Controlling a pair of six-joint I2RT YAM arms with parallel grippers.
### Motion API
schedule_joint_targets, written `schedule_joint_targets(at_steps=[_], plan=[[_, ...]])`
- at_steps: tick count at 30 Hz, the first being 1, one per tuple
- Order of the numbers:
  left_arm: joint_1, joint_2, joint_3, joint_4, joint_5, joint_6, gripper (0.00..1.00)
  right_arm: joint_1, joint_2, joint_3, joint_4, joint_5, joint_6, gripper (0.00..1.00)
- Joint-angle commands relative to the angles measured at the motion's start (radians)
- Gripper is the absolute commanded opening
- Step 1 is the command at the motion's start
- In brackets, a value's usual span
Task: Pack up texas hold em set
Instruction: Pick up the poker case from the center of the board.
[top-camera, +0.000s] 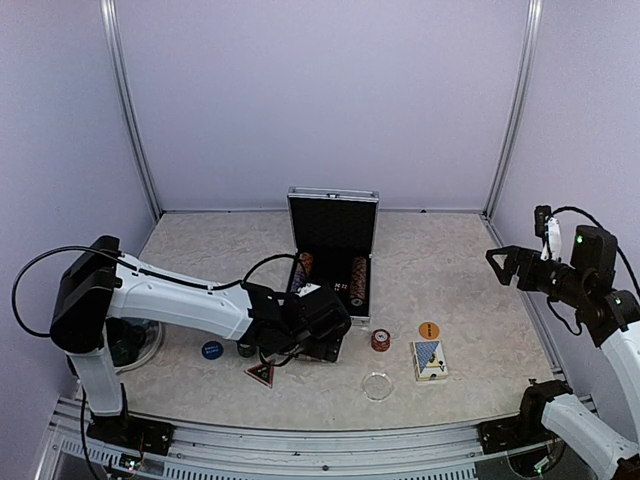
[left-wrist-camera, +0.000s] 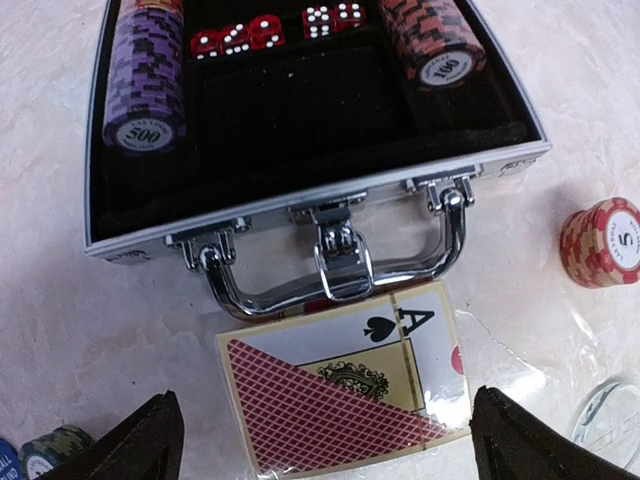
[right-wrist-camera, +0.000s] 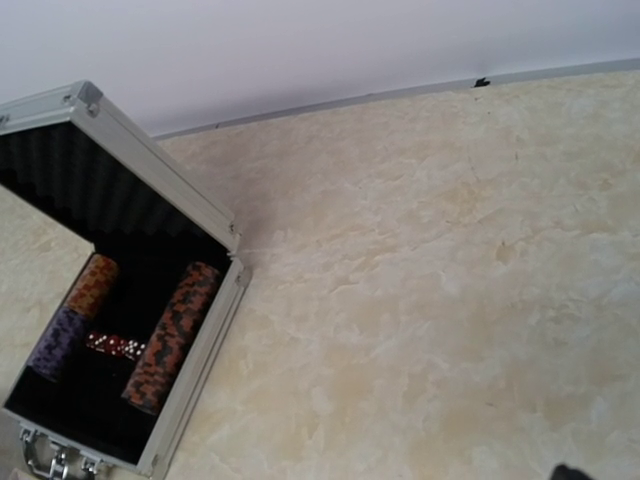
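Note:
The silver briefcase (top-camera: 332, 232) stands open mid-table, lid upright, with a purple chip row (left-wrist-camera: 147, 80), a red-orange chip row (left-wrist-camera: 435, 40) and red dice (left-wrist-camera: 240, 40) in its black lining. A red-backed card deck (left-wrist-camera: 345, 390) lies just in front of the case handle (left-wrist-camera: 335, 270). My left gripper (left-wrist-camera: 325, 445) is open, a finger on each side of that deck. A blue-backed deck (top-camera: 430, 360), an orange button (top-camera: 428, 329), a red chip stack (top-camera: 380, 340), a blue button (top-camera: 212, 350) and a dark triangle marker (top-camera: 261, 373) lie loose. My right gripper (top-camera: 498, 268) hangs open, raised at the right.
A small clear dish (top-camera: 377, 386) sits near the front edge. Cups on a clear plate (top-camera: 130, 345) stand at the left behind my left arm. A few blue and green chips (left-wrist-camera: 40, 450) lie left of the left gripper. The right wrist view shows the case (right-wrist-camera: 190, 400) and bare tabletop.

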Motion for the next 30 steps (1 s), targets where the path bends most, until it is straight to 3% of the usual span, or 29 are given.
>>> schedule_joint_targets(at_steps=[1, 11, 30], plan=[[0.044, -0.056, -0.039, 0.051, 0.033, 0.061, 0.99, -0.011, -0.003, -0.001, 0.014, -0.010, 0.007, 0.99], [0.081, -0.033, -0.104, 0.161, 0.213, 0.032, 0.99, -0.011, -0.020, 0.003, -0.013, 0.003, -0.003, 0.99], [0.014, 0.025, -0.146, 0.174, 0.248, -0.048, 0.99, -0.011, -0.026, -0.006, -0.006, 0.002, 0.001, 0.99]])
